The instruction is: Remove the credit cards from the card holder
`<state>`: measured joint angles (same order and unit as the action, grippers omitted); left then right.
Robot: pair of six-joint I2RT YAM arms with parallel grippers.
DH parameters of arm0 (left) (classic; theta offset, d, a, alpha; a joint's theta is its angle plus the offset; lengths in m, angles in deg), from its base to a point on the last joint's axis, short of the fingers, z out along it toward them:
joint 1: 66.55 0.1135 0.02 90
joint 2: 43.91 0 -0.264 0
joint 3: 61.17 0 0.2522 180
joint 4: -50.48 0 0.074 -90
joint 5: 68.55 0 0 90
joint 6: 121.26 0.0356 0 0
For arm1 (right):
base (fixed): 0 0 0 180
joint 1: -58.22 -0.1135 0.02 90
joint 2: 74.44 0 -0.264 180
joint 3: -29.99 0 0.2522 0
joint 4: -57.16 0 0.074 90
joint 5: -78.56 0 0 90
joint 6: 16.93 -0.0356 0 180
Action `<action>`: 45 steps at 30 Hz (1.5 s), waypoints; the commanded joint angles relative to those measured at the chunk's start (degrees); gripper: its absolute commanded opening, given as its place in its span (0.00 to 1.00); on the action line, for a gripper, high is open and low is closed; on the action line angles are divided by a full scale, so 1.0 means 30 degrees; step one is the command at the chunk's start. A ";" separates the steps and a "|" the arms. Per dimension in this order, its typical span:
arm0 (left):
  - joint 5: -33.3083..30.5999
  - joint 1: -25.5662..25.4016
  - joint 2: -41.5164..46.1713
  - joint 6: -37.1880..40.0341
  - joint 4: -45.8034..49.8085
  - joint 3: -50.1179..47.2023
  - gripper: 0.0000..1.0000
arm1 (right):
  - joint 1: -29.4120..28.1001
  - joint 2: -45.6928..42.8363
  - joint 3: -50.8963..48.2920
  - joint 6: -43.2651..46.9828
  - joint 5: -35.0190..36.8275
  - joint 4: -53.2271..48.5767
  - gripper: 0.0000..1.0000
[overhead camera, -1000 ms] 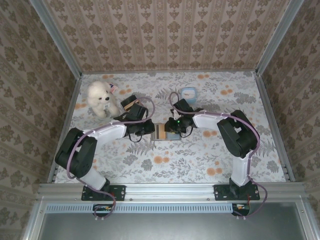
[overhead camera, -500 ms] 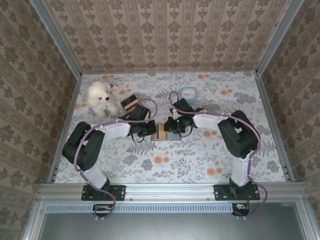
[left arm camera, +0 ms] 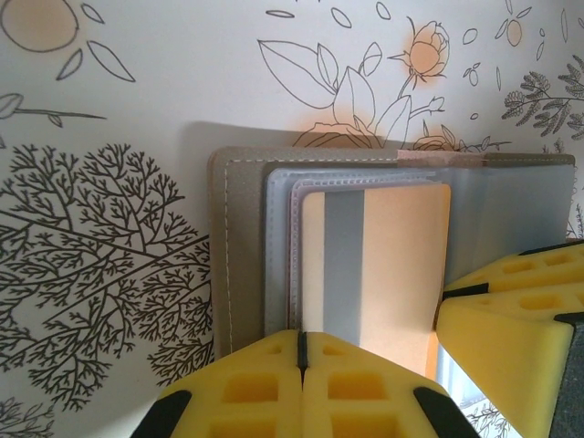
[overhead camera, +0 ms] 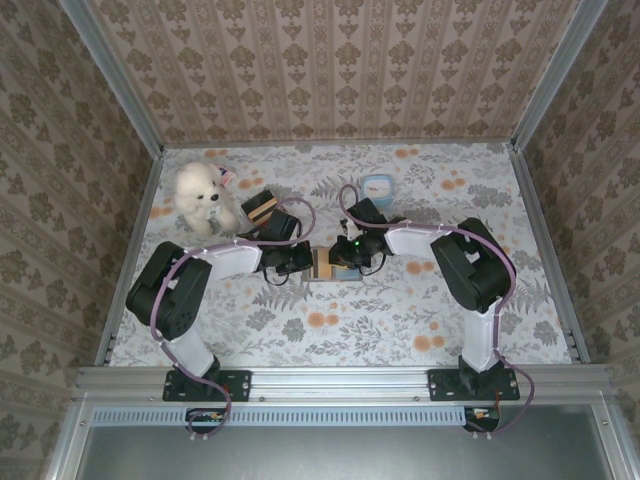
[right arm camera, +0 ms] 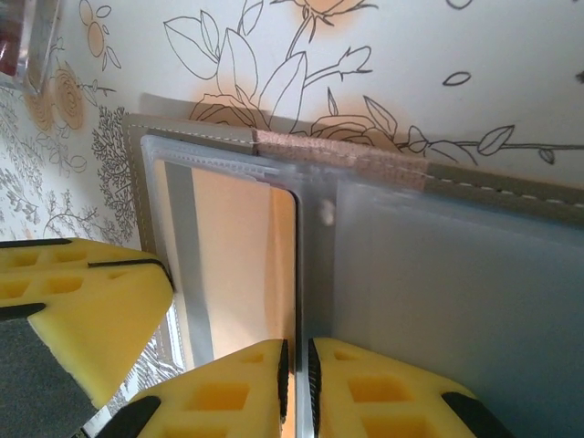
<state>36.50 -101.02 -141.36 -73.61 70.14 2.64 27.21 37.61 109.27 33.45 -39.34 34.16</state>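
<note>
The card holder (overhead camera: 322, 264) is lying mid-table (overhead camera: 400, 320) with a card (left arm camera: 374, 265) sitting in its pocket, the left gripper (overhead camera: 303, 258) resting at its left side, the right gripper (overhead camera: 343, 256) at its right, and a stuffed toy (overhead camera: 200, 197), a block (overhead camera: 260, 207) and a cup (overhead camera: 376, 187) standing behind.

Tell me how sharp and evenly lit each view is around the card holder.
Top external: even light, sharp, card holder tiny. Left wrist: holder crisp, soft shadow on the cloth past its top edge, left gripper's fingers slightly soft. Right wrist: stitched edge sharp, right gripper's fingers soft.
</note>
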 commanded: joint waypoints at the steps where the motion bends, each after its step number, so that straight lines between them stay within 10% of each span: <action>1: 0.0168 -0.0108 -0.0358 -0.0163 0.0204 0.0136 0.00 | 0.0044 0.0450 0.0310 -0.0183 -0.0786 0.0271 0.19; 45: -0.0864 -0.0284 -0.0242 -0.0375 0.0851 0.0133 0.00 | 0.1516 -0.0371 -0.1059 0.0022 -0.2304 0.1002 0.04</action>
<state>34.29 -101.51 -141.69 -73.83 70.00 2.88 31.59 37.87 107.00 32.45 -46.03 38.86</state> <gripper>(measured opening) 0.047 0.071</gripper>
